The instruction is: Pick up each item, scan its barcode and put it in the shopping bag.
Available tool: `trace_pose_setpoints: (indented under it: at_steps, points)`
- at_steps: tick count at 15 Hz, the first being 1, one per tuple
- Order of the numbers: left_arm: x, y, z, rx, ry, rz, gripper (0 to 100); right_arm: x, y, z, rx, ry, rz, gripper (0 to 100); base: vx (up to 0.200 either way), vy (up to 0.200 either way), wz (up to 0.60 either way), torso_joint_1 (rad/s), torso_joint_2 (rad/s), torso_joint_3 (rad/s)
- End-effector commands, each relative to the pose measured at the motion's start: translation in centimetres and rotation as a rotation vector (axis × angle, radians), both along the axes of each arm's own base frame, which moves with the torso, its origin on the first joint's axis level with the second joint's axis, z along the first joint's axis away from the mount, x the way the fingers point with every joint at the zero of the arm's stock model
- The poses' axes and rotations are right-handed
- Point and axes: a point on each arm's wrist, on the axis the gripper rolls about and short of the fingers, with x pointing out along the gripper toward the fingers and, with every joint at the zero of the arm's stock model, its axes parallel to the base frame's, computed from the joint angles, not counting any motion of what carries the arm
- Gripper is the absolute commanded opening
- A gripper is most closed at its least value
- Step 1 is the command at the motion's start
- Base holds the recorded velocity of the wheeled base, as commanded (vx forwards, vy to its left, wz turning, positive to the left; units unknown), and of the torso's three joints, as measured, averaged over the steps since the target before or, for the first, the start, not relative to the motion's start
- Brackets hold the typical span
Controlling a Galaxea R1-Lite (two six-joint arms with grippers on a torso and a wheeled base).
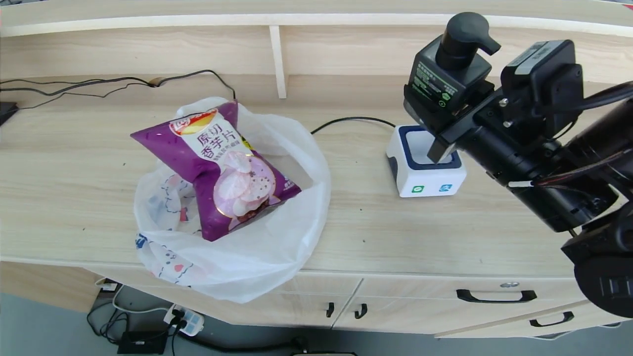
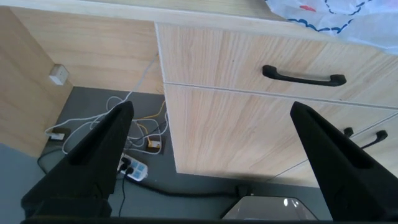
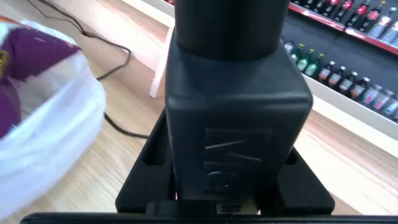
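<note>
A pale wooden counter runs in front of me, with a low shelf wall behind it and drawers underneath. From the head view, the white shopping bag sits open on the left side of the counter, and a purple chip bag lies across its mouth. Well to the right is the white-and-blue scanner. My right gripper holds the black pump bottle just above it, tilted, with its fingers pinching the body on both sides. A printed label faces up and away from the scanner window. I think the barcode is on that label, though I can't make it out. Next I carry the bottle to the bag, with that face still up.

In the left wrist view, my left gripper hangs below counter height with its fingers spread wide and nothing between them. It faces a drawer front with a black handle. It is clear of the work and can wait there.

In the right wrist view, the bottle sits square between my fingers and the grip looks firm. The shopping bag is off to one side. When I carry the bottle over, I should aim for the open gap beside the chips, because setting it on top of them could tip it out.
</note>
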Motion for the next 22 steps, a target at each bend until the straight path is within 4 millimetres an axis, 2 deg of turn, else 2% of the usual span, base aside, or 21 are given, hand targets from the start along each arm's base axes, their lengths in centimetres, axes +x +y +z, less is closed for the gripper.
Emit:
trace_pose_setpoints:
  at_steps: [1, 4, 6, 7, 8, 10, 12, 15, 17, 19, 22]
  points:
    - [0.0, 0.0, 0.0, -0.001, 0.0, -0.002, 100, -2.4, -0.7, 1.7, 0.03, -0.018, 0.026, 0, 0.0, 0.0, 0.6, 0.002, 0.0, -0.002]
    - [0.0, 0.0, 0.0, -0.001, 0.001, -0.002, 100, -3.3, 0.4, 1.5, 0.031, -0.004, 0.079, 0, 0.0, 0.0, 0.6, 0.009, 0.01, 0.002]
    - [0.0, 0.0, 0.0, 0.001, 0.001, -0.002, 100, -3.6, 0.4, -0.2, 0.011, 0.06, 0.098, 0, 0.0, 0.0, 0.6, -0.005, 0.0, 0.005]
    - [0.0, 0.0, 0.0, -0.001, 0.001, -0.002, 100, -4.1, 0.1, -2.1, 0.002, 0.139, 0.105, 0, 0.0, 0.0, 0.6, 0.002, 0.0, -0.002]
    - [0.0, 0.0, 0.0, -0.001, 0.001, -0.002, 100, -4.2, -0.8, -2.8, 0.01, 0.153, 0.061, 0, 0.0, 0.0, 0.0, 0.0, 0.0, 0.0]
    - [0.0, 0.0, 0.0, -0.002, 0.0, -0.002, 100, -3.5, -2.2, -3.1, 0.061, 0.17, -0.061, 0, 0.0, 0.0, 0.0, 0.0, 0.0, 0.0]
    - [0.0, 0.0, 0.0, -0.002, 0.0, -0.002, 100, -3.4, -2.1, -3.3, 0.071, 0.188, -0.059, 0, 0.0, 0.0, 0.0, 0.0, 0.0, 0.0]
    - [0.0, 0.0, 0.0, -0.002, 0.0, -0.002, 100, -4.2, -2.5, -5.7, 0.006, 0.255, -0.067, 0, 0.0, 0.0, 0.0, 0.0, 0.0, 0.0]
    - [0.0, 0.0, 0.0, -0.002, 0.0, 0.001, 100, -4.4, -1.4, -4.8, 0.017, 0.224, -0.027, 0, 0.0, 0.0, 0.0, 0.0, 0.0, 0.0]
    - [0.0, 0.0, 0.0, -0.002, 0.0, 0.001, 100, -4.3, -0.5, -5.5, 0.0, 0.251, 0.0, 0, 0.0, 0.0, 0.0, 0.0, 0.0, 0.0]
    - [0.0, 0.0, 0.0, -0.002, 0.001, -0.002, 100, -2.7, 0.8, -5.1, 0.025, 0.245, 0.012, 0, 0.0, 0.0, 0.0, 0.0, 0.0, 0.0]
